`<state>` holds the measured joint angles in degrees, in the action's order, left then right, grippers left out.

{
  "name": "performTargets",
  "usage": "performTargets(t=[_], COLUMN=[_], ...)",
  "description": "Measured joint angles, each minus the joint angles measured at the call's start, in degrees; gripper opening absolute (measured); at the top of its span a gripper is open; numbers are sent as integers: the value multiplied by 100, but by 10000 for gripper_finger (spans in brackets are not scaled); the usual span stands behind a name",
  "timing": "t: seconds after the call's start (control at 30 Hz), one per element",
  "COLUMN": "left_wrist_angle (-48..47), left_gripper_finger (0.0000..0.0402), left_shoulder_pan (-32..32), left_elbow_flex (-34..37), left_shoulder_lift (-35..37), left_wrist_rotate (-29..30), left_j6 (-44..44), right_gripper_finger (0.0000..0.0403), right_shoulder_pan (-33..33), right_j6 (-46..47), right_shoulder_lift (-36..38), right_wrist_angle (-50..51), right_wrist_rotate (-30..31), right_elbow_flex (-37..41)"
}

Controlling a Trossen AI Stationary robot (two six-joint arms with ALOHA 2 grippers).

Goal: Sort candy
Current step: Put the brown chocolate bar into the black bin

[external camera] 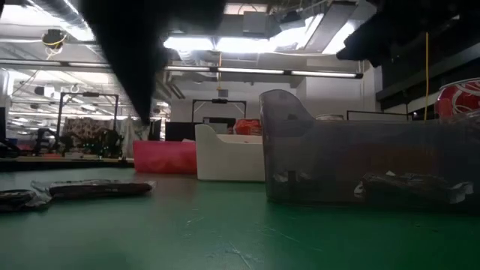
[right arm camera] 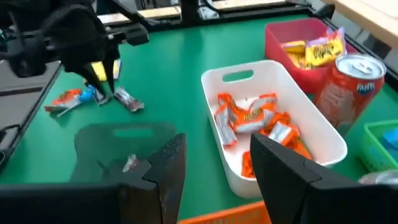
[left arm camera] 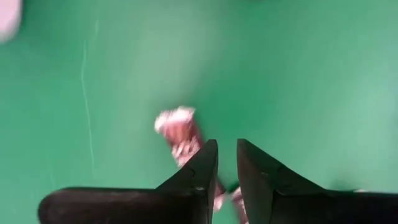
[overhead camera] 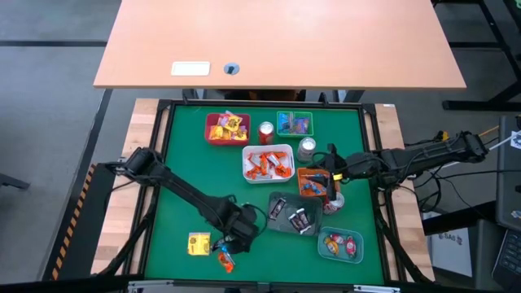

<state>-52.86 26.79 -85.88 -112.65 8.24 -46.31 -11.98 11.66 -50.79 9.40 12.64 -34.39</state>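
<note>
Blurred candy (left arm camera: 180, 134), perhaps silver-wrapped, its lower end hidden behind the left gripper (left arm camera: 227, 163).

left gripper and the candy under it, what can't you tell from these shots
- High view: the left gripper covers the candy it reaches for.
- Left wrist view: the candy is blurred; contact with the fingers is unclear.
- Low view: the gripper's tip is still above the candy, so there's no grasp to judge yet.
</note>
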Motion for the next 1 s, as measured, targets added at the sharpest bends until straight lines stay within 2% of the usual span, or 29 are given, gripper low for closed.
performTargets(t=[0.2, 0.4, 0.57, 0.8, 1.0], left_wrist_angle=[-19, -379, -563, 97, 1011], left_gripper_finger=[39, 46, 85, 151, 170], left_shoulder_pan=[-177, -170, -70, 78, 76], left_elbow_flex=[-671, -675, -339, 612, 1281], left_shoulder_lift=[13, 21, 17, 17, 23], left_wrist_rotate=[65, 72, 70, -57, -191], left_j6=[686, 394, -149, -934, -1171], right_gripper_finger=[179, 179, 179, 179, 179], right_shoulder_pan=[-1, 0, -1, -1, -1], right_j6=[-15, -16, -17, -19, -19], right_shoulder_lift=[-155, -423, -679, -838, -841], right_wrist_angle=[-278, -258, -203, -247, -283], right_wrist_rotate=[19, 25, 17, -174, -177], right_elbow_flex=[0, 0, 0, 0, 0])
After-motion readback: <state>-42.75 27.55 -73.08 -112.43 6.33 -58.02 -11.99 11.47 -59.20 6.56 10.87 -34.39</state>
